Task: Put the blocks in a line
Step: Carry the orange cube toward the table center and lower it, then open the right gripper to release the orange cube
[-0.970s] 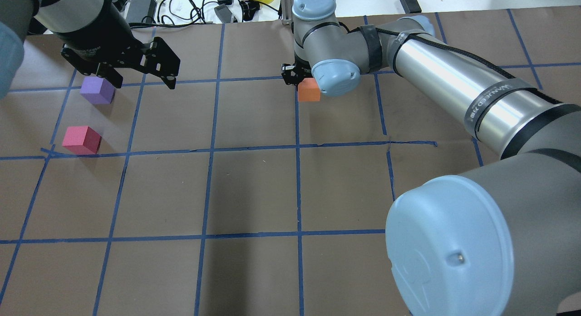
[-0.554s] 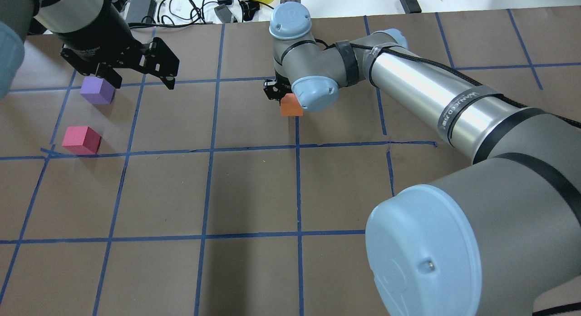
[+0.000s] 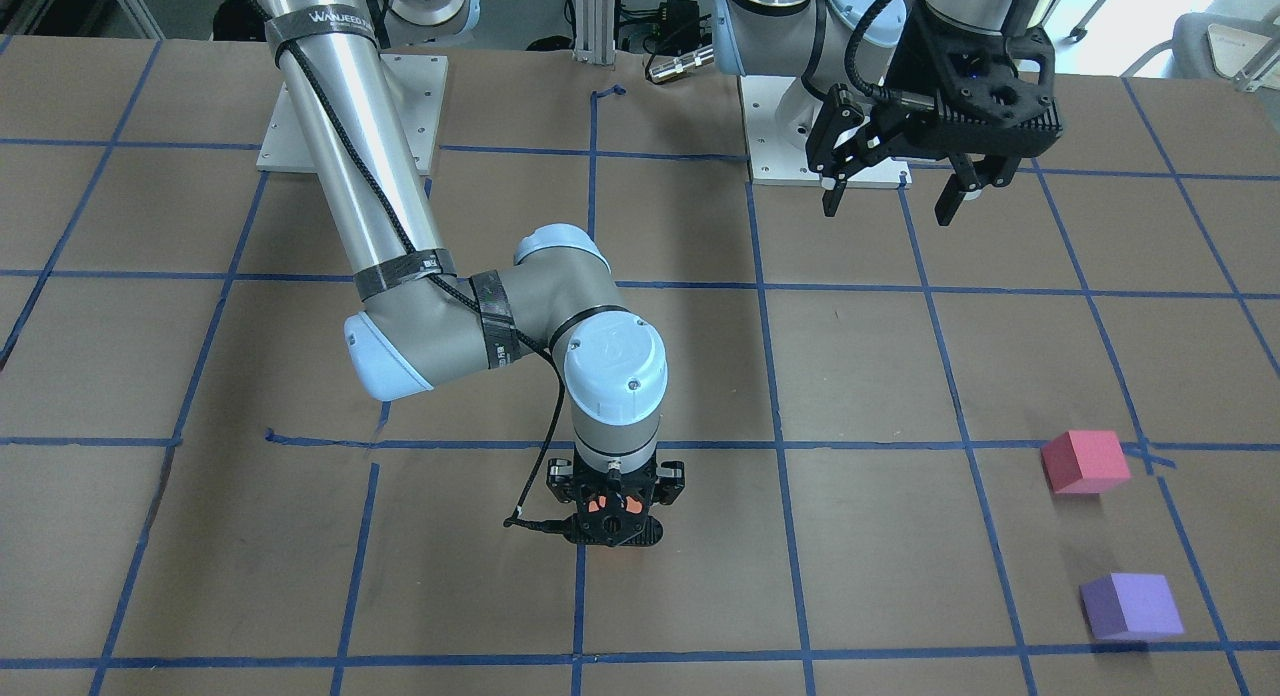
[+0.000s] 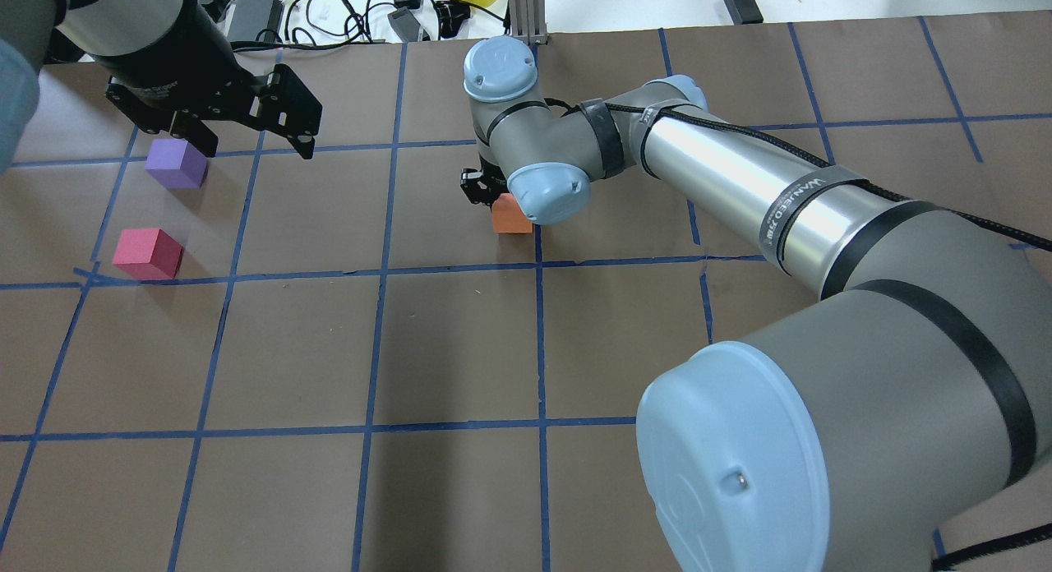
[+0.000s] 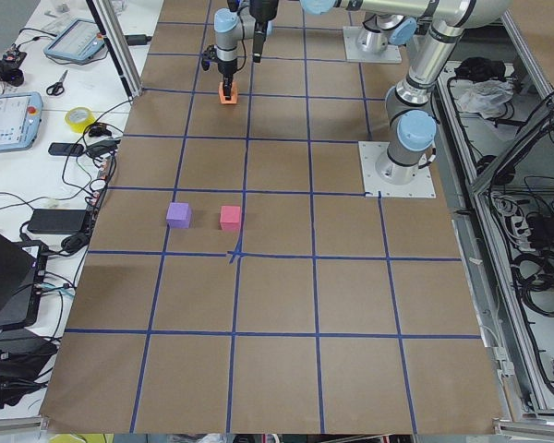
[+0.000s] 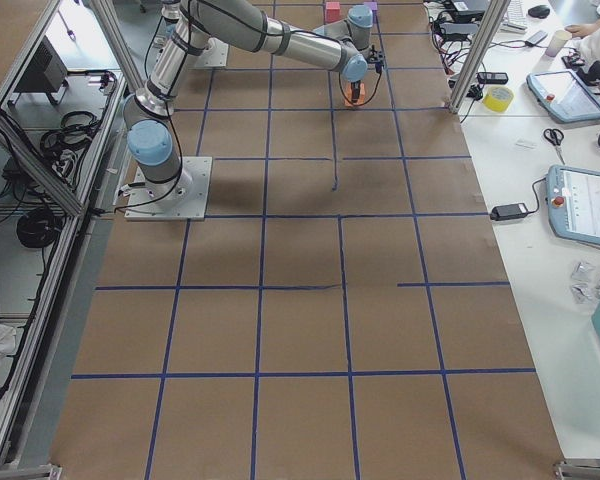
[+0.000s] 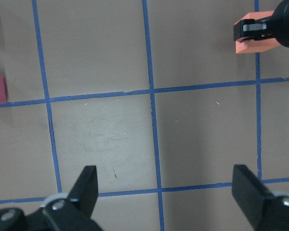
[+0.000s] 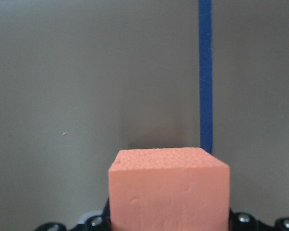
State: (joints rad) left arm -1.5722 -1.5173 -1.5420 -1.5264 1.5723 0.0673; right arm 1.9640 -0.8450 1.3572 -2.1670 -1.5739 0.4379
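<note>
Orange block sits pinched in the right claw, which points straight down near the middle of the tabletop. It is just beside a blue tape line running away from the robot. The right wrist view shows the block's textured face filling the space between the fingers, with a soft shadow on the brown paper beyond. It seems to hang a little above the surface, though the gap cannot be told for certain.

The pinkish-red block and the purple block rest well apart from it on the robot's left side. They lie near each other, the purple one farther from the robot. The left claw hangs spread wide and empty above the tabletop, close to the purple block in the overhead view.

The step in hand looks like the lowering of the orange block near the middle of the tabletop, well away from the other two. The next move likely calls for setting it down just below the claw and letting go of it there. The fingers should part only once it rests flat, and the path must keep clear of the left claw.
</note>
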